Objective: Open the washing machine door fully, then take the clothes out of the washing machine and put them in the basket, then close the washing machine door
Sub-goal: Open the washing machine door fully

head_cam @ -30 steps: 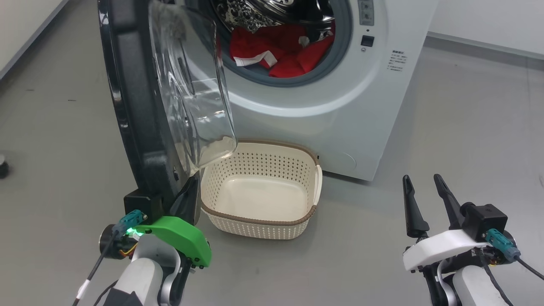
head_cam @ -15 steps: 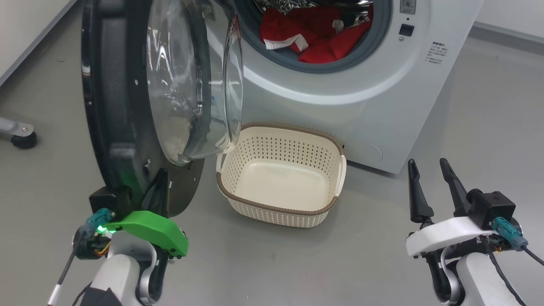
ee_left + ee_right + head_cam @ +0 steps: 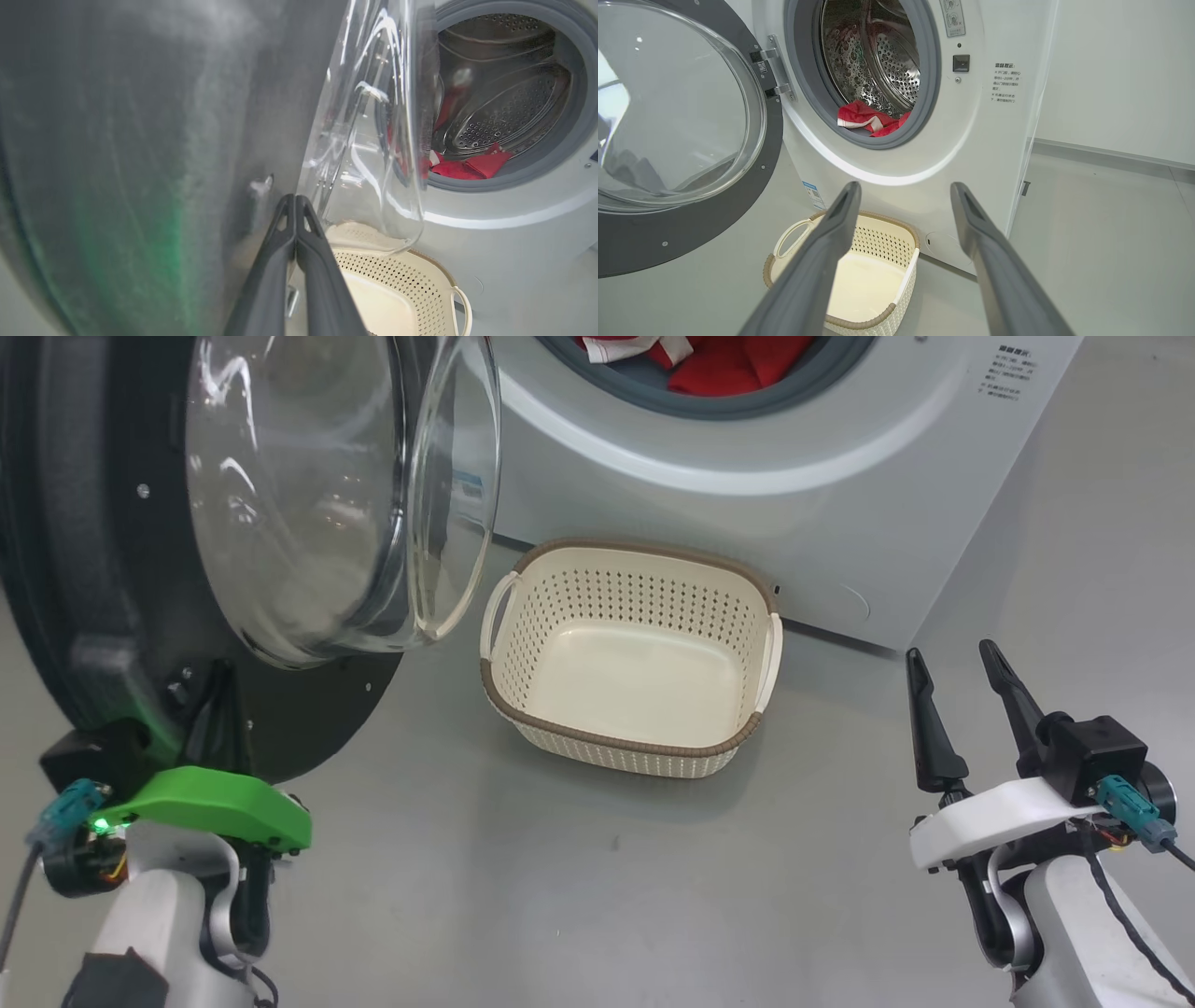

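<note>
Basket (image 3: 635,761) on grey floor (image 3: 607,896)

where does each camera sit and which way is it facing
Head view: on the head, looking forward and down at the basket, washing machine door and washing machine; left gripper lower left, right gripper lower right.
Left wrist view: on the left wrist, close to the door's inner side, drum and clothes beyond; its shut fingers show.
Right wrist view: on the right wrist, facing the machine's front; its open fingers show.
Shared: all three show door, basket and clothes.
</note>
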Robot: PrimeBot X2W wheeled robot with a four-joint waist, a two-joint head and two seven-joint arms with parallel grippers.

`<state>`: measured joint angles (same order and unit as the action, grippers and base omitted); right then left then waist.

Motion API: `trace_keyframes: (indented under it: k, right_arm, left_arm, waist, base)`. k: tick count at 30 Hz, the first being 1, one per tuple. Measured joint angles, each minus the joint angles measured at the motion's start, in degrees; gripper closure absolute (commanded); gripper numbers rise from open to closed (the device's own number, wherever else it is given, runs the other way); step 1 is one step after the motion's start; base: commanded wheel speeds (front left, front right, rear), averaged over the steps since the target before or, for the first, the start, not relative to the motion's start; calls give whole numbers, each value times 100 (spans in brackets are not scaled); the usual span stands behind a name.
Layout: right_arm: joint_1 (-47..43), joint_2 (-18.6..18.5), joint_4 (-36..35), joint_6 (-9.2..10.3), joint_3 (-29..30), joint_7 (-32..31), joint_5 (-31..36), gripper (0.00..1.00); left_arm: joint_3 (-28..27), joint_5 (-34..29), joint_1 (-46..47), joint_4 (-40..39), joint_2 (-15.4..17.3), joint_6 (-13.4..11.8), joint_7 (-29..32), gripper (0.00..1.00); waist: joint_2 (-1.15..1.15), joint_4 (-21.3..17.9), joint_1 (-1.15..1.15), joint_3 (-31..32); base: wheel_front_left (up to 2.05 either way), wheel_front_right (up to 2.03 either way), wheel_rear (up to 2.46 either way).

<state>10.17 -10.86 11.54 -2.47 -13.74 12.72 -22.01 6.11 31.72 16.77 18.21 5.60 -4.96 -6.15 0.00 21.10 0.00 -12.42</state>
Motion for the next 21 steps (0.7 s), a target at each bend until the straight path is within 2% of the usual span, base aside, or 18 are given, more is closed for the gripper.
trace_keyframes:
  k: [21]
  right_arm:
    - [259,-472,-335,-42,-2,-392,188,0]
  left_arm:
    - [-1109,547,598,194,569,-54,-125,100]
  waist:
    - [0,-79,0,-1043]
  base:
    - [0,0,0]
